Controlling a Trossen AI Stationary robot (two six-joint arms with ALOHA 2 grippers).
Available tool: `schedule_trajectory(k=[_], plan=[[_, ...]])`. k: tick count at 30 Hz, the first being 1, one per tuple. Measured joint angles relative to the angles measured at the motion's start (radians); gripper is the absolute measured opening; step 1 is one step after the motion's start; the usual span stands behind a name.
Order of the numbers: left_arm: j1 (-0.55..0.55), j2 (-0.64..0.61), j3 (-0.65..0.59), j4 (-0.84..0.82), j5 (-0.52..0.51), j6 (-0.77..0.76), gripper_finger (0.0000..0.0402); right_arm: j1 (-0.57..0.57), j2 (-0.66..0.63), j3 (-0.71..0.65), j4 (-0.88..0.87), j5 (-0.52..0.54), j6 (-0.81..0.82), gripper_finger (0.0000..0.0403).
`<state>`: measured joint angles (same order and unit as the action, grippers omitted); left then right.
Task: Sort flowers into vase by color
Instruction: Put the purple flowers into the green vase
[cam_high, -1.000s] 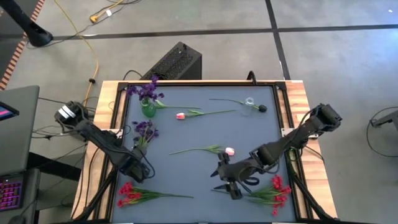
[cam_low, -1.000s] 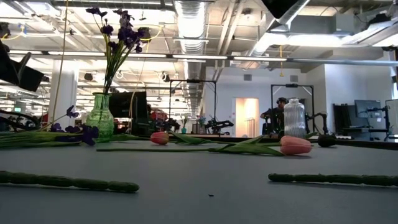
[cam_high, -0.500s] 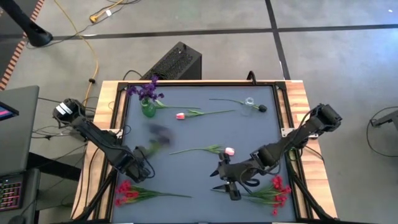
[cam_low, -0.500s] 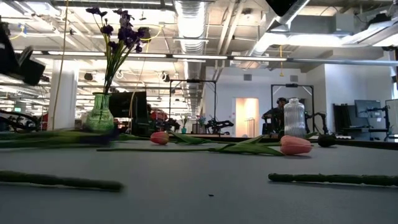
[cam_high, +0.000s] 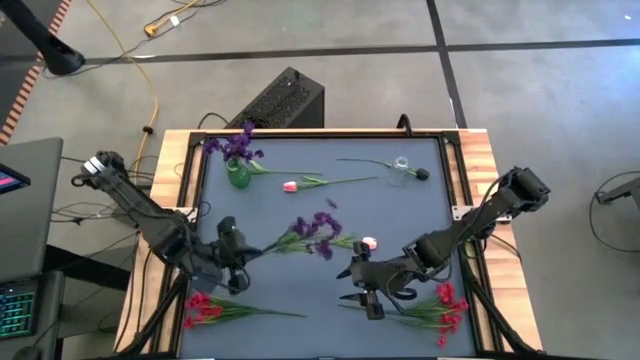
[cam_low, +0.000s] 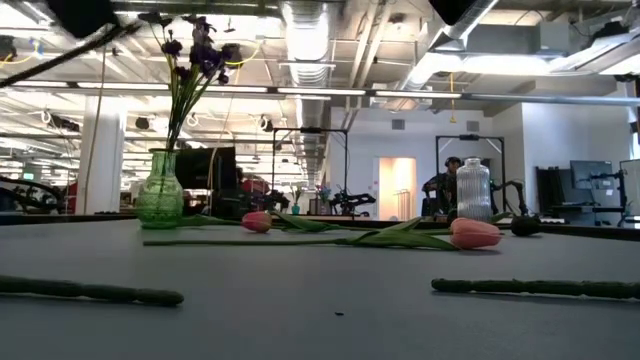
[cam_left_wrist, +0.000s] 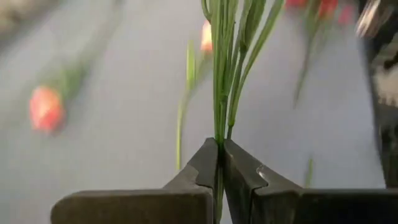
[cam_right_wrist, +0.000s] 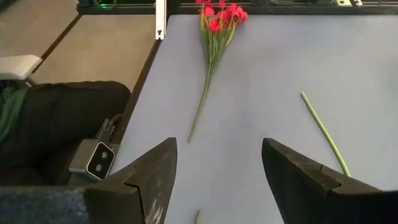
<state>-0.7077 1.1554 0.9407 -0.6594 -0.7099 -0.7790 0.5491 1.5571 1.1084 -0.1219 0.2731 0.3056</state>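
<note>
1. Lifted since a second ago: loose purple clustered-bloom spray on green stems (cam_high: 312, 230), formerly lying flat at the surface's left, now held above the middle of the dark grey surface (cam_high: 400, 205).
2. Left hand (cam_high: 238, 256): clamped on that spray's stem ends.
3. Right hand (cam_high: 358, 288): fingers spread, holding nothing, near a red blossom spray (cam_high: 437, 305).
4. Green glass vase (cam_high: 237, 176): holds purple blooms.
5. Pink tulips (cam_high: 291, 186): lying flat.

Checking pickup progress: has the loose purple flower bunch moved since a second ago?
Yes. The purple flower bunch, held in the left hand, has swung right, away from the green vase.
</note>
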Motion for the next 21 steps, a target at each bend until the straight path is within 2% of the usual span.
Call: schedule_trajectory(k=[2, 5, 7, 11, 16, 21], plan=[[0.007, -0.026, 0.003, 0.124, -0.07, 0.178, 0.0, 0.0, 0.0, 0.0, 0.0, 0.0, -0.019, 0.026], [0.033, -0.066, 0.003, 0.318, -0.099, 0.423, 0.0, 0.0, 0.0, -0.001, 0.003, 0.008, -0.066, 0.026], [0.059, -0.092, 0.003, 0.463, -0.045, 0.572, 0.0, 0.0, 0.0, -0.01, 0.006, 0.036, -0.075, 0.026], [0.108, -0.136, 0.003, 0.683, 0.132, 0.809, 0.0, -0.017, 0.001, -0.024, 0.0, 0.071, -0.079, 0.026], [0.176, -0.188, 0.004, 0.791, 0.148, 0.97, 0.0, -0.044, 0.001, -0.024, 0.001, 0.071, -0.079, 0.026], [0.27, -0.228, 0.004, 0.797, 0.153, 0.985, 0.0, -0.078, 0.001, -0.024, 0.003, 0.07, -0.08, 0.026]])
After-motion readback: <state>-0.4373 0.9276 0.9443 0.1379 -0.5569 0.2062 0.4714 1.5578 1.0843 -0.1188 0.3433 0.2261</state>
